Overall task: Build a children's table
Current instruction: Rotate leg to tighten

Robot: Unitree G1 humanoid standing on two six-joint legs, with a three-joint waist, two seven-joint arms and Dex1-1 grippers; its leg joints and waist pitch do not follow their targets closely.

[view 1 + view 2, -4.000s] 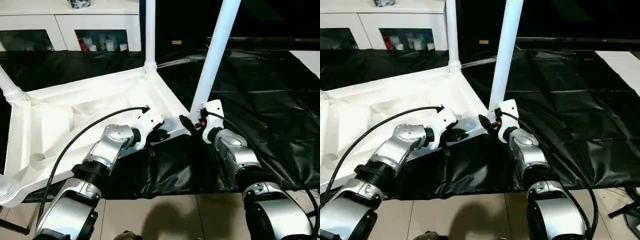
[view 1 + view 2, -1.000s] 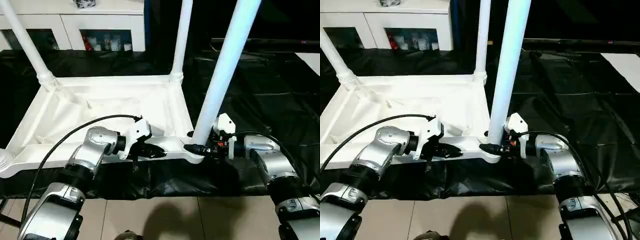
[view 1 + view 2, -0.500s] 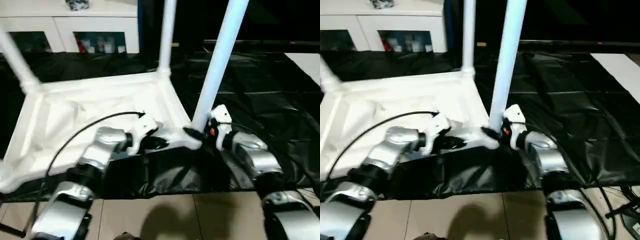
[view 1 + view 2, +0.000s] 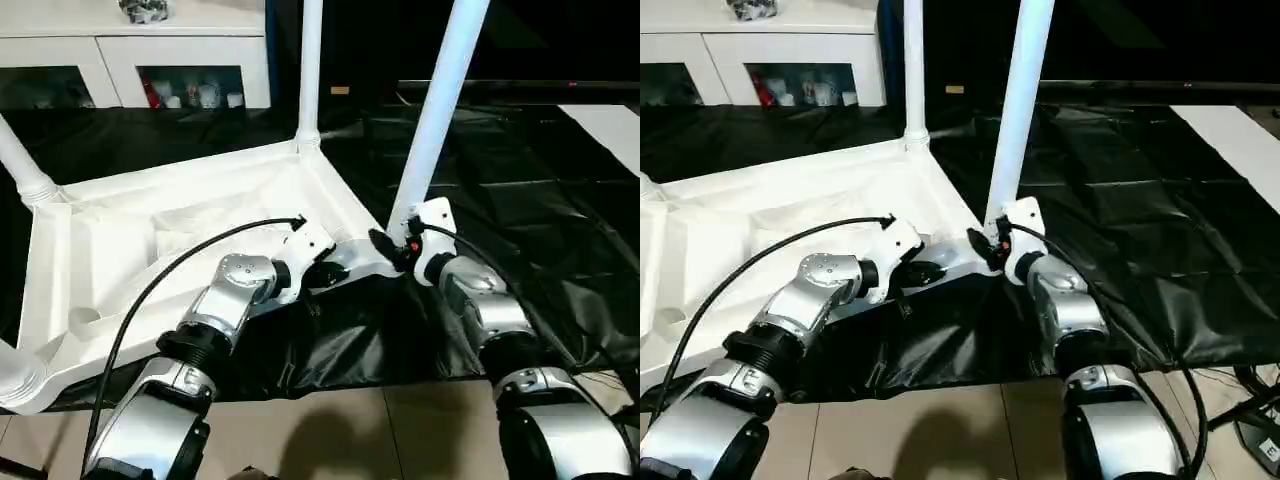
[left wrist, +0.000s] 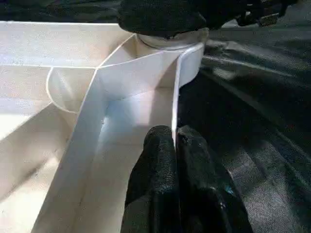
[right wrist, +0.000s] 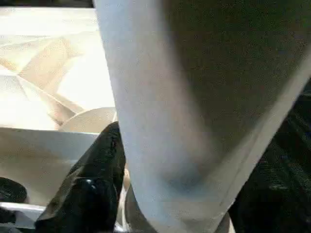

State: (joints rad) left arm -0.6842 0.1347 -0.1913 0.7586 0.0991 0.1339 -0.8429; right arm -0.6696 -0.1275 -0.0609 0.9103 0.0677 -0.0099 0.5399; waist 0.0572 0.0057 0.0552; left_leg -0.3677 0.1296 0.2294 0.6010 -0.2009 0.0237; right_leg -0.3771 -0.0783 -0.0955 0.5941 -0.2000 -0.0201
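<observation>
In the left eye view, the white plastic children's table (image 4: pixel 180 230) lies upside down on a black plastic sheet (image 4: pixel 520 190), its ribbed underside facing up. Four white tapered tube legs stand in its corner sockets: one at the far corner (image 4: pixel 310 70), one at the left (image 4: pixel 25 170), one at the near left corner, and one at the near right corner (image 4: pixel 435 110), leaning a little to the right. A white cabinet with glass doors (image 4: pixel 130 60) stands far behind. The left gripper (image 4: pixel 325 272) is at the near edge of the table, and the right gripper (image 4: pixel 385 245) is at the foot of the near right leg. In the left wrist view, the two black fingers (image 5: pixel 160 165) are pressed together on the thin white rim (image 5: pixel 174 102), pinching it just beside the corner socket (image 5: pixel 187 53). In the right wrist view, one black finger (image 6: pixel 90 179) lies against the side of the leg; the jaws stand spread around the leg's base.
</observation>
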